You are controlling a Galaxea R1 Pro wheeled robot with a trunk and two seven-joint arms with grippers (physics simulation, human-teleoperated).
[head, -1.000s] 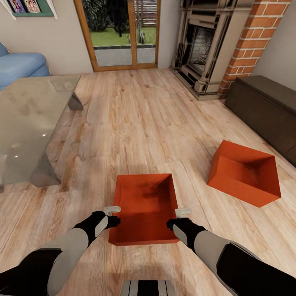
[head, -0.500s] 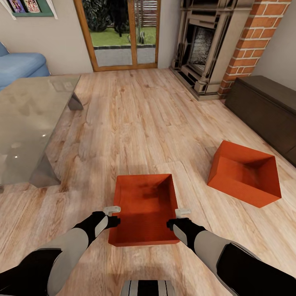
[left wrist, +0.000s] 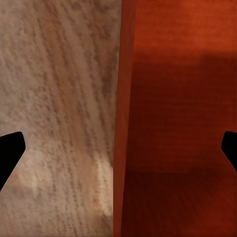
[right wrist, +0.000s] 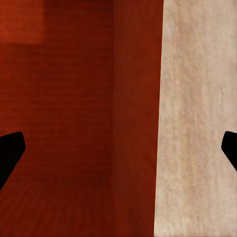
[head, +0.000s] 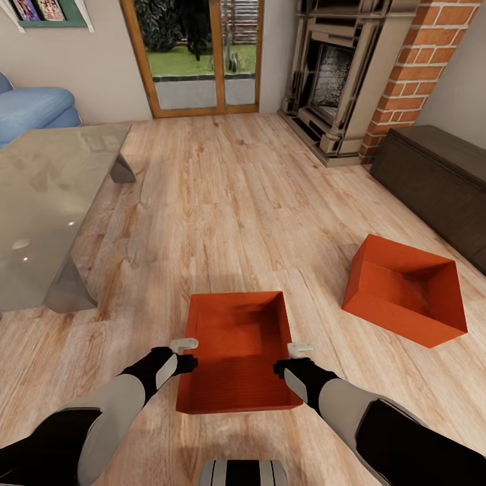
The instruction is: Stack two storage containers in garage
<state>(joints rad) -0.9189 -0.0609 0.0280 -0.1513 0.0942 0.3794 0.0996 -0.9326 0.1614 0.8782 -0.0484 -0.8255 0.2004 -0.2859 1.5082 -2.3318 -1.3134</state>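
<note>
Here we straddle the near storage container (head: 236, 351) on the light wood floor (head: 223, 202) of the living room: our left gripper (left wrist: 118, 148) and right gripper (right wrist: 118, 148) each hang over a side wall, jaws spread wide, one finger inside and one outside, likely to pinch both walls for a level lift. The second container (head: 405, 290) lies tilted, well apart, toward the dark cabinet (head: 439, 175).
</note>
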